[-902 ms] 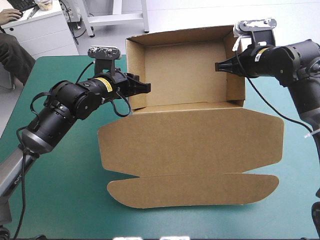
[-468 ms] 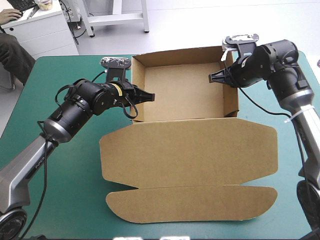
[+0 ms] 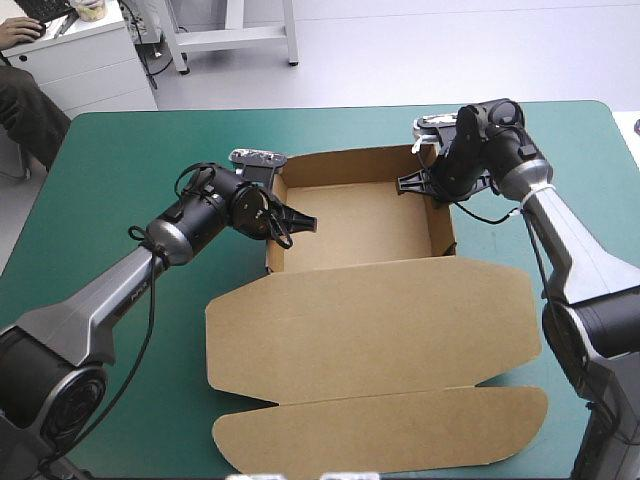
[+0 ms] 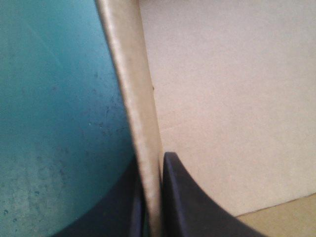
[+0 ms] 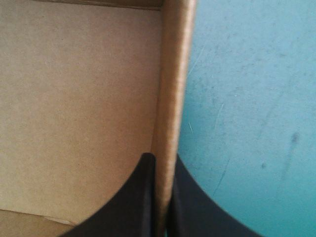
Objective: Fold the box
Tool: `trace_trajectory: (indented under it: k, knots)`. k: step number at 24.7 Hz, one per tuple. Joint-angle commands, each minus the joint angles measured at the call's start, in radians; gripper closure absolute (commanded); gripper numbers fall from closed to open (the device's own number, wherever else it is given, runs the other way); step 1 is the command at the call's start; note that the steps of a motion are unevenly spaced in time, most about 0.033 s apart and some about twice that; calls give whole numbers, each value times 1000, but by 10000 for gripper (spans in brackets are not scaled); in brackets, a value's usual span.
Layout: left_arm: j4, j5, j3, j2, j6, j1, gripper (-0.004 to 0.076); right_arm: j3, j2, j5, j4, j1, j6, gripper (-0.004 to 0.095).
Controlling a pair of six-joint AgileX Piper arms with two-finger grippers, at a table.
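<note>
Just above the table (image 3: 120, 170), one box (image 3: 360, 215): open tray, walls raised, lid flat. Two grippers, left gripper (image 3: 305, 222) and right gripper (image 3: 405, 184), each clamped on a side wall.

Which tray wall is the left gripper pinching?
The left side wall, where the left gripper is shut. The right gripper holds the opposite wall; the far wall is untouched.
</note>
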Motion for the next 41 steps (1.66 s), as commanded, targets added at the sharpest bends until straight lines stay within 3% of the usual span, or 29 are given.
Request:
trace_trajectory:
  k: [1, 7, 8, 11, 12, 13, 14, 15, 17, 19, 21, 29, 34, 37, 41]
  knots:
    - [-47, -86, -34, -13, 37, -18, 717, -31, -7, 12, 117, 10, -35, 923]
    - [14, -77, -34, 0, 37, -18, 713, -31, 39, 12, 110, 10, -37, 922]
    - [17, -67, -34, 0, 37, -18, 680, -31, 39, 12, 110, 10, -49, 922]
    - [16, -51, -34, 0, 35, -18, 414, -31, 39, 12, 111, 10, -60, 833]
    - [16, -44, -34, 0, 35, -18, 251, -31, 37, 12, 115, 10, -60, 715]
    - [16, -43, -34, 0, 35, -15, 196, -31, 37, 12, 115, 10, -60, 630]
    - [18, -35, -34, 0, 31, -11, 119, -31, 37, 12, 115, 10, -60, 468]
    - [18, -27, -34, 0, 31, -7, 97, -31, 37, 12, 117, 10, -60, 383]
    - [23, -20, -34, 0, 31, 4, 94, -31, 37, 12, 117, 10, -60, 193]
    - [23, -16, -34, -7, 31, 14, 94, -31, 37, 12, 115, 10, -58, 81]
    - [19, -16, -34, -16, 31, 22, 94, -31, 33, 12, 113, 10, -51, 34]
    - [63, -32, -34, -123, 31, 22, 95, -33, -55, 12, 116, 10, -44, 38]
    - [99, -86, -34, -249, 36, 22, 143, -33, -116, 12, 102, 10, -63, 62]
    - [125, -77, -34, -334, 93, 22, 225, -33, -140, 12, 105, 10, -63, 63]
    - [141, 7, -34, -447, 175, 22, 433, -33, -151, 12, 110, 10, -81, 63]
